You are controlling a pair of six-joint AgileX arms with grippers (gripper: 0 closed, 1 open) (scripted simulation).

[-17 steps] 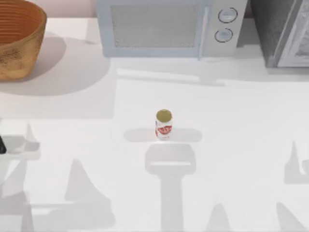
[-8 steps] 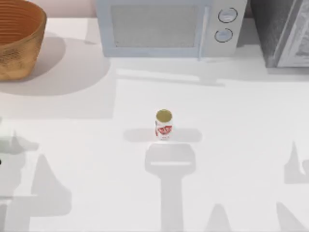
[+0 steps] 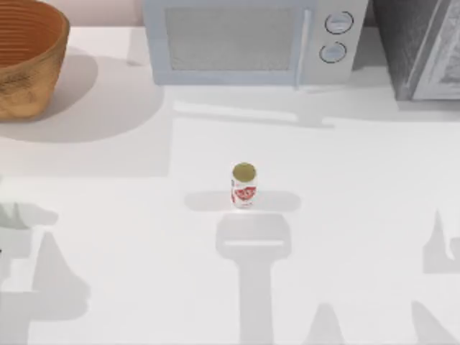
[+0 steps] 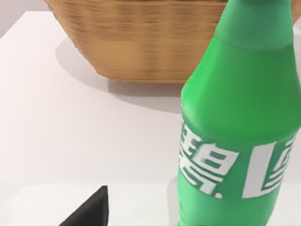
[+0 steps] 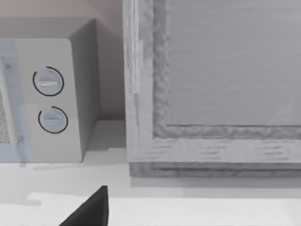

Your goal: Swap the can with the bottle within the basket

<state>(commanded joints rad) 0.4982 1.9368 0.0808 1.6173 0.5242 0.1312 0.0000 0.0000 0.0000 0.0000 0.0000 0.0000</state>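
Looming beside left tool [image 4: 89, 212], bottle [image 4: 240, 117]

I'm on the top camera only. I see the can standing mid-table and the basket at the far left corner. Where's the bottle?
Observer: The left wrist view has the bottle close in front of that camera. It is green with white lettering.
Operator: Is it inside the basket?
Observer: No, it is outside. The woven outer wall of the basket stands behind it on the table.
Operator: And what is the right arm facing?
Observer: Its wrist view faces the dial end of the microwave and the grey cabinet beside it.
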